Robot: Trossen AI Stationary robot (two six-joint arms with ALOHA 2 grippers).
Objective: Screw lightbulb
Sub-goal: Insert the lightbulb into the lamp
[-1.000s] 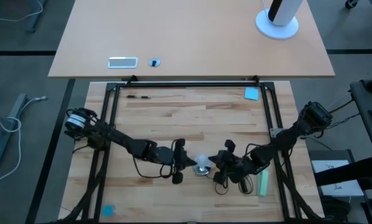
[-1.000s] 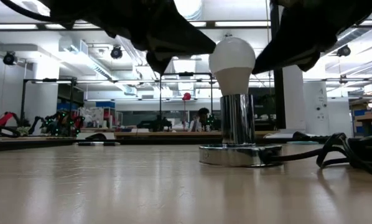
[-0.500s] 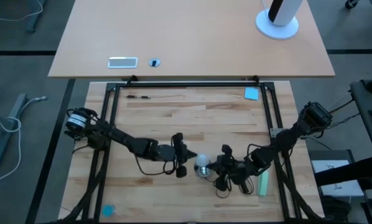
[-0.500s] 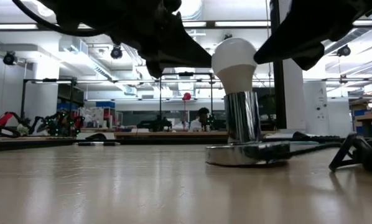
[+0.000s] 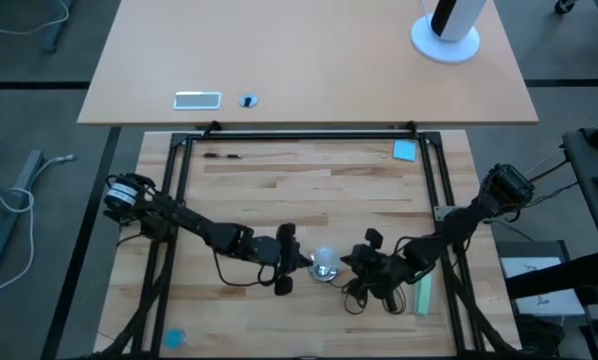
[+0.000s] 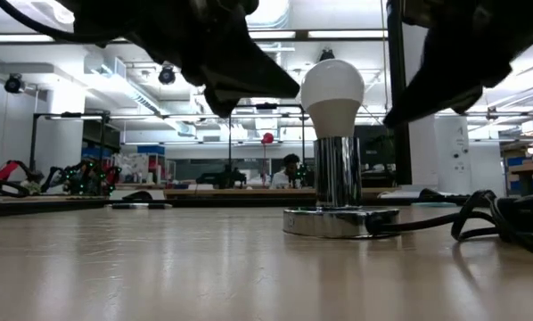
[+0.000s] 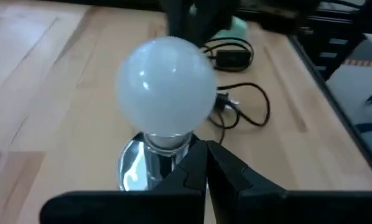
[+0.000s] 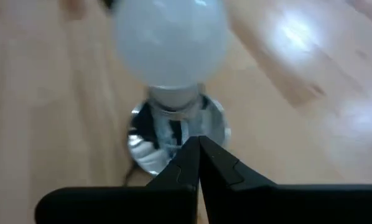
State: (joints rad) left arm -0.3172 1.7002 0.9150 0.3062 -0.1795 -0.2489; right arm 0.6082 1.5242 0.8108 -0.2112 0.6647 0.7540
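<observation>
From above, a pale wooden table with a black frame is seen, and a second, bigger tan table lies past it. The lightbulb is stood upright in the silver socket near the front middle. The left gripper is placed just beside it on one side and the right gripper just beside it on the other. A green block is laid near the right arm.

From table height, the lightbulb is seen on top of the shiny socket, with a black cord trailing off across the smooth wood. Behind it, a big room with ceiling lights is shown, and a person is seen far back.

In the left wrist view, the left gripper is shut tight and nothing is held; the lightbulb is just ahead of it.

In the right wrist view, the right gripper is also pressed shut and empty, close to the socket under the lightbulb.
</observation>
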